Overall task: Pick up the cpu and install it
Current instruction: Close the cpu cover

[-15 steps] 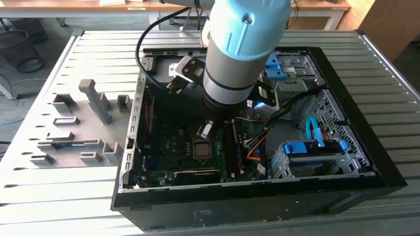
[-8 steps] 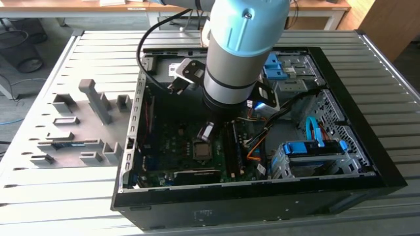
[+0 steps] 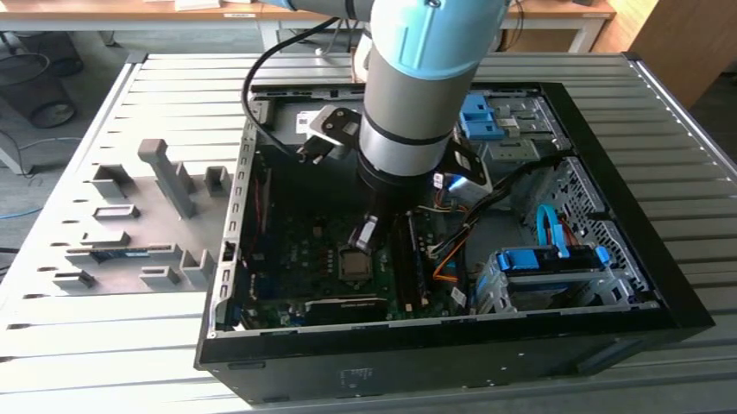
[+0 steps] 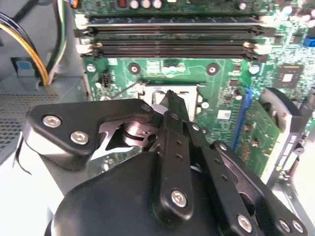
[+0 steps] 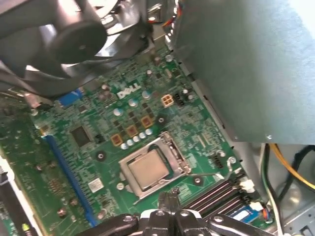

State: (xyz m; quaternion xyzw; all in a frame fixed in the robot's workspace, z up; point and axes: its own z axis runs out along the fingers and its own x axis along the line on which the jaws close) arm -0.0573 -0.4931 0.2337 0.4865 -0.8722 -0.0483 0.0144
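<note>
Silver-grey and flat, the cpu lies in its socket on the motherboard, below and just ahead of the gripper. The gripper's fingers are drawn narrow, with nothing between them. A metal socket frame rims the chip, and a thin wire lever juts out beside it; whether it is latched I cannot tell. The work looks to be at the seating stage. Any contact should come straight down on the metal top, clear of frame and lever, with no sideways drag. The first wrist view gives the chip's whole face. In the second wrist view the gripper's own linkage stands before the socket, with the memory slots beyond. The exterior view adds the arm reaching into the computer case.
</note>
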